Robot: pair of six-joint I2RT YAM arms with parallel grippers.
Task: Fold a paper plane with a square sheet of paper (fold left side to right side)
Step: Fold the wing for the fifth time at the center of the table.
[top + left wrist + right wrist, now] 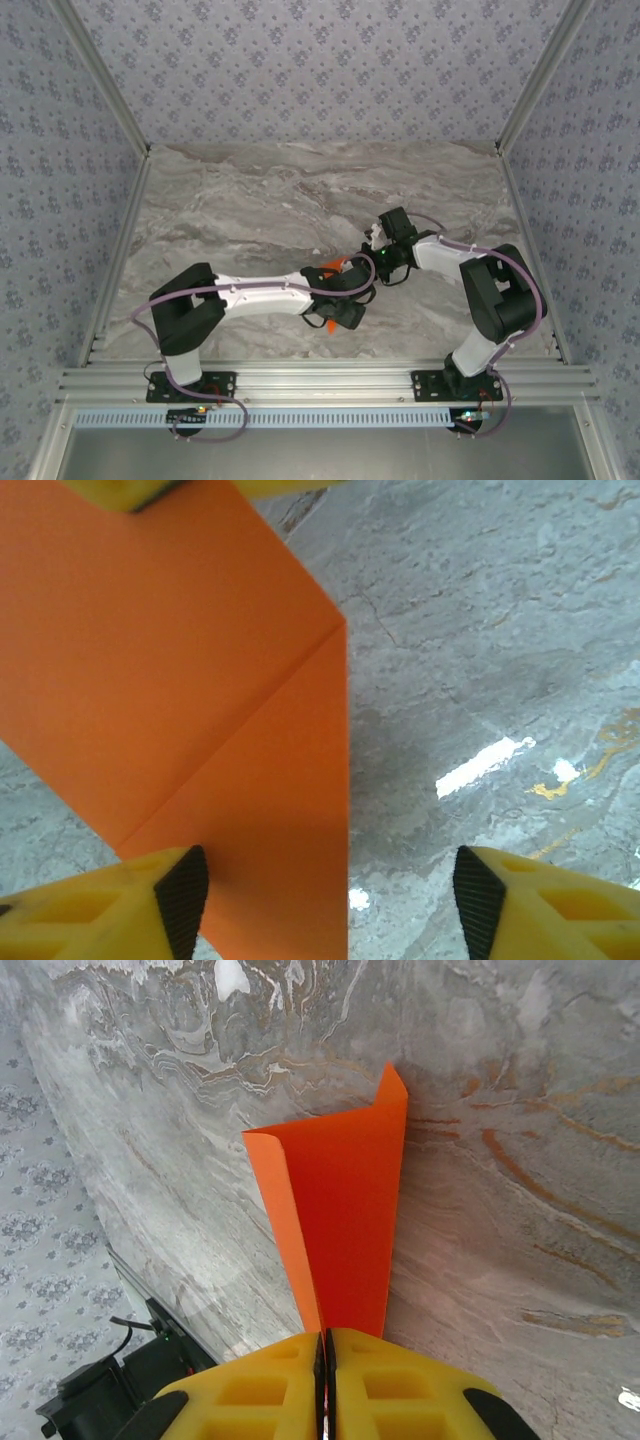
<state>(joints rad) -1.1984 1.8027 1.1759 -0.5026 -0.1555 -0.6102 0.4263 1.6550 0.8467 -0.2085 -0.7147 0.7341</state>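
One creased orange sheet (180, 680); veined marble table (500, 630).

One camera overhead, one on each wrist.
The high one looks down from behind the arm bases (190, 385) across the whole table (250, 200); both wrist cameras hang close above its near half, sharing the square sheet of paper (338, 264) with it.

Thin matt paper (180, 680) on a polished, stone-look desk (500, 630).
The orange paper is smooth, with several creases. The desk is veined grey marble in look, glossy enough to throw glare. The fingers (360, 1355) are matt yellow moulded plastic with black rubbery pads (183, 900). The rails (330, 380) are brushed metal.
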